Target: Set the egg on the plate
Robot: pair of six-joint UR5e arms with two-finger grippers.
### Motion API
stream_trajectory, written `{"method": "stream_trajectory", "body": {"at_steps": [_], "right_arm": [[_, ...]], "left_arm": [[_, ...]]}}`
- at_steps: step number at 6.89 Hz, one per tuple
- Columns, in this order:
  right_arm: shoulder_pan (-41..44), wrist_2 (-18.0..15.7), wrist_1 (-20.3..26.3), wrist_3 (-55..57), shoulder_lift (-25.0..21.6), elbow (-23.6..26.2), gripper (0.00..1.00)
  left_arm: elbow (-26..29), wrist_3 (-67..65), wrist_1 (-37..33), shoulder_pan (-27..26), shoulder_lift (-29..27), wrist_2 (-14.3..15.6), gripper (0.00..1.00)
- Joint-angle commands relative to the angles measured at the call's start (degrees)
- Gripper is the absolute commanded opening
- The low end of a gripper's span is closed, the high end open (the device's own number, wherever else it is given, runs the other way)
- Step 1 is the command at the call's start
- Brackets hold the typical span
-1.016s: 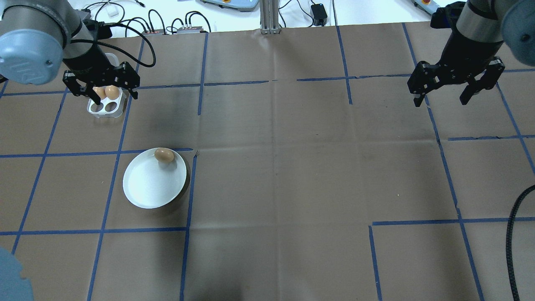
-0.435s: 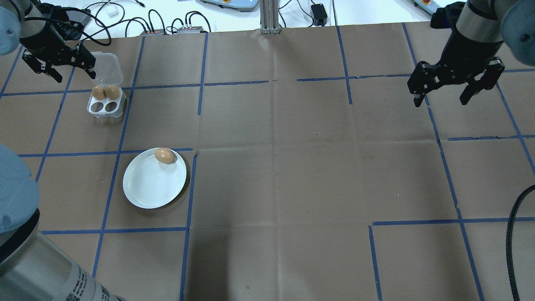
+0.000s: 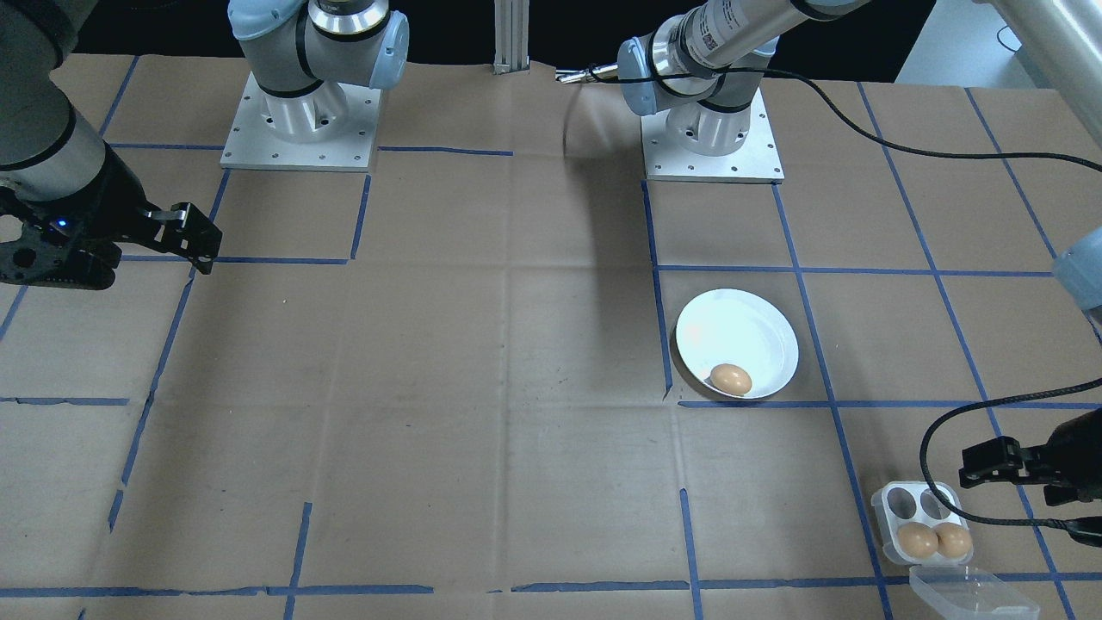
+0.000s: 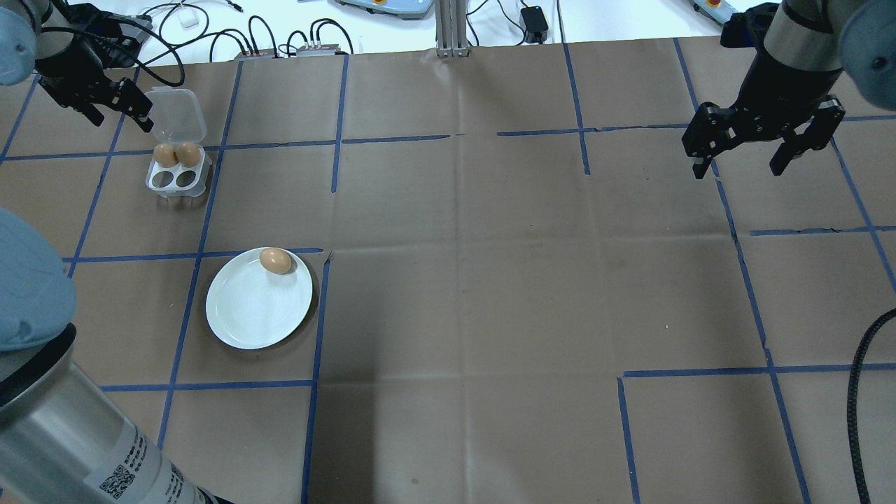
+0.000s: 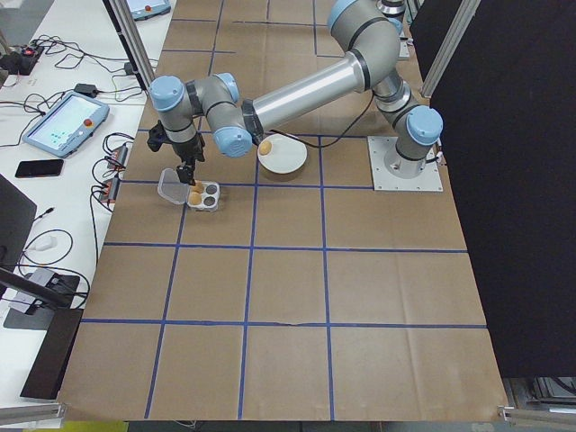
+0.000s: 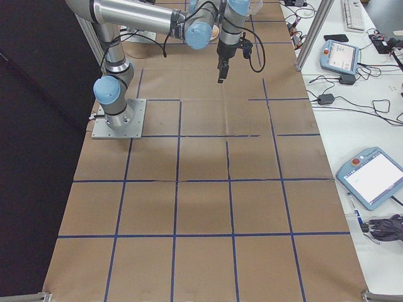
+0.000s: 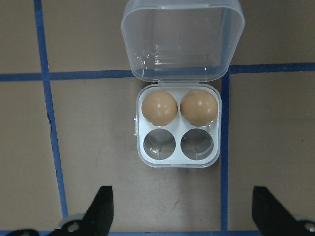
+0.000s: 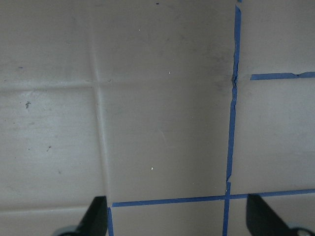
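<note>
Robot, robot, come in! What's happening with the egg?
Both grippers open and empty: left gripper up by the egg tray, right gripper off to the side. One egg on the plate. Nothing in the way.

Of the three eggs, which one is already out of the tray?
The egg lying alone at the plate edge; the other two eggs sit in the tray.

I can make out no words or numbers here. The left arm [image 4: 84, 448] carries a white label with a QR code and lines of print near the overhead view's bottom edge, too small for me to read. The same arm's label by the base in the front-facing view is equally illegible. The pendant [image 6: 371, 178] screens show nothing I can read.
</note>
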Motion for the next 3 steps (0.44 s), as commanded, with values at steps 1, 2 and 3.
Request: {"method": "stream_trajectory", "body": {"at_steps": [1,2,3], "right_arm": [[0.0,0.0,0.0,0.0,0.0,0.0,1.00],[0.0,0.0,0.0,0.0,0.0,0.0,1.00],[0.0,0.0,-0.1,0.0,0.0,0.0,1.00]], "left_arm": [[0.2,16.9,1.0,0.1,-1.1,1.3,1.00],[1.0,22.9,2.7,0.1,-2.7,1.4,1.00],[0.9,27.5,6.4,0.2,-3.4,1.3,1.00]]}}
